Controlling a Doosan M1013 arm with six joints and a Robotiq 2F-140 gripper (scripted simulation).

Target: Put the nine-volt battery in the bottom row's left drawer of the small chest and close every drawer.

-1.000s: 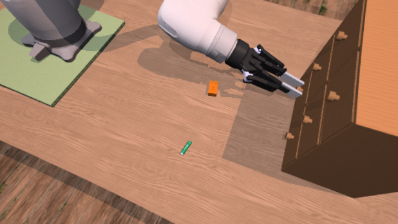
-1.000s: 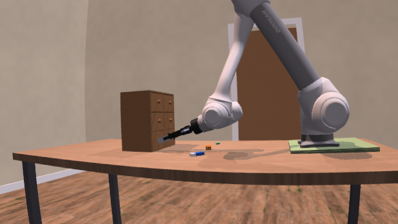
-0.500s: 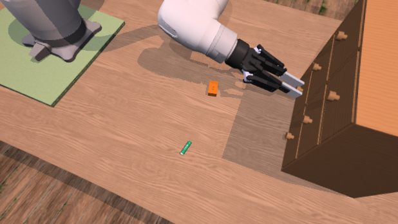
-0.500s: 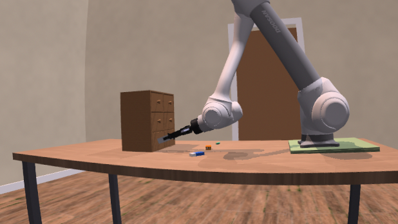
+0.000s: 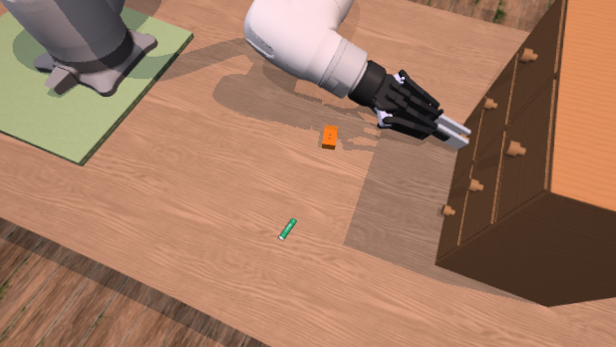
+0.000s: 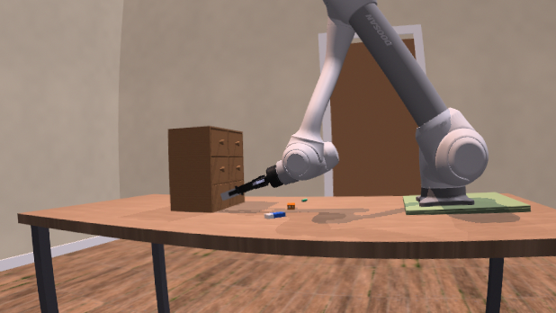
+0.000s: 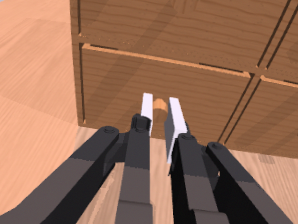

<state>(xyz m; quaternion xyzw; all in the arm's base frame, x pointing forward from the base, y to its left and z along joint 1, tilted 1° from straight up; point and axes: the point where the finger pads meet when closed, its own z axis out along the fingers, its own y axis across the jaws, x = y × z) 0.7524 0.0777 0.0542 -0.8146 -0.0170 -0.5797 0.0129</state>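
Orange 9V batt (image 5: 329,136) behind fingers (image 5: 455,131) (closing round knob (image 7: 160,104)), green cell (image 5: 287,228) apart.

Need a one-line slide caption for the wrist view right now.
Gripper fingers straddle the knob of the chest's bottom-left drawer, all drawers shut.
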